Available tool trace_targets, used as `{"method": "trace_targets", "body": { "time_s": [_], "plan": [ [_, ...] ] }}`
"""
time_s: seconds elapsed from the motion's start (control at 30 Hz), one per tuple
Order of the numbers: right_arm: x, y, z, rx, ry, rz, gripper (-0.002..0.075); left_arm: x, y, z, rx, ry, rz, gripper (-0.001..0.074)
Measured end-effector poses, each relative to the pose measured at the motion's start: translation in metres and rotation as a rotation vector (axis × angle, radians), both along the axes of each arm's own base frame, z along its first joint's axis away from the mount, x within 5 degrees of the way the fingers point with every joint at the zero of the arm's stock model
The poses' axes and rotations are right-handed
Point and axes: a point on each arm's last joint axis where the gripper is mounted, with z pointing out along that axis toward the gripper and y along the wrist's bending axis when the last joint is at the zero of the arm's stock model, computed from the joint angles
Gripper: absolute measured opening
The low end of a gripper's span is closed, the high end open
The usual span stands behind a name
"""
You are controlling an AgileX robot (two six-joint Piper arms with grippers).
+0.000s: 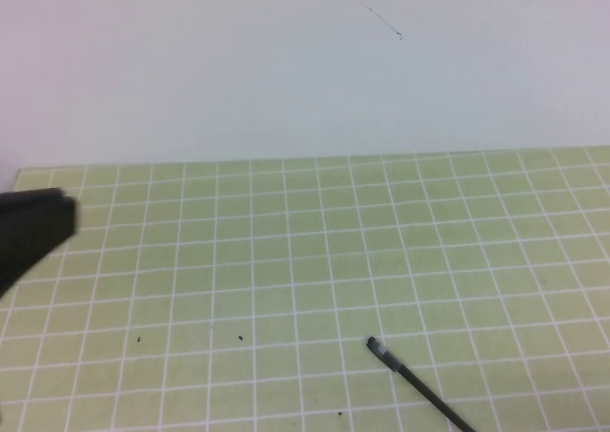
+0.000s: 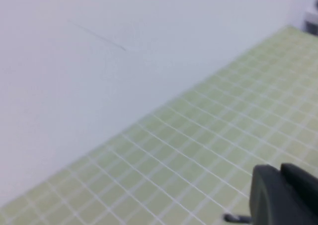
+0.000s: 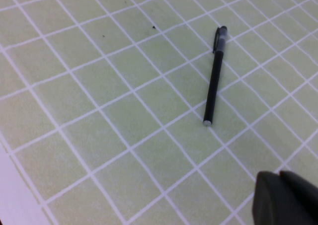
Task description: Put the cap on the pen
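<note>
The black pen (image 1: 417, 384) lies flat on the green grid mat near the front, right of centre, running diagonally. In the right wrist view the pen (image 3: 213, 81) shows whole, with a clear greyish section with a black end at one end. My right gripper (image 3: 282, 197) hovers a few squares away from the pen, fingers together and empty; it is out of the high view. My left gripper (image 1: 65, 220) is at the mat's left edge, far from the pen, fingers (image 2: 271, 195) together. A small dark stub (image 2: 236, 218) shows beside them; I cannot tell what it is.
The green grid mat (image 1: 305, 260) covers the table up to a plain white wall (image 1: 305, 60) at the back. A few tiny dark specks (image 1: 240, 338) lie on the mat left of the pen.
</note>
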Motion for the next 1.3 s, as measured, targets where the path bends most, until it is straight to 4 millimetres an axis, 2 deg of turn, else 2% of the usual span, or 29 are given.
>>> {"method": "trace_targets", "body": {
  "time_s": [0.17,0.33,0.5,0.67,0.87,0.97,1.1,1.3],
  "plan": [
    [0.000,0.000,0.000,0.000,0.000,0.000,-0.0001,-0.023,0.023,-0.009,-0.092,-0.094,0.194,0.0000],
    [0.000,0.000,0.000,0.000,0.000,0.000,-0.0001,-0.036,0.039,-0.032,-0.127,-0.176,0.319,0.0000],
    [0.000,0.000,0.000,0.000,0.000,0.000,-0.0001,-0.044,0.048,-0.074,-0.143,-0.160,0.389,0.0000],
    [0.000,0.000,0.000,0.000,0.000,0.000,-0.0001,-0.039,0.051,-0.128,0.008,-0.161,0.425,0.0000],
    [0.000,0.000,0.000,0.000,0.000,0.000,-0.0001,-0.032,0.049,-0.186,-0.158,-0.123,0.449,0.0000],
    [0.000,0.000,0.000,0.000,0.000,0.000,-0.0001,-0.032,0.049,-0.208,-0.234,-0.102,0.456,0.0000],
    [0.000,0.000,0.000,0.000,0.000,0.000,-0.0001,-0.035,0.050,-0.210,-0.263,-0.094,0.458,0.0001],
    [0.000,0.000,0.000,0.000,0.000,0.000,-0.0001,-0.038,0.052,-0.226,-0.156,0.047,0.486,0.0000]
  ]
}}
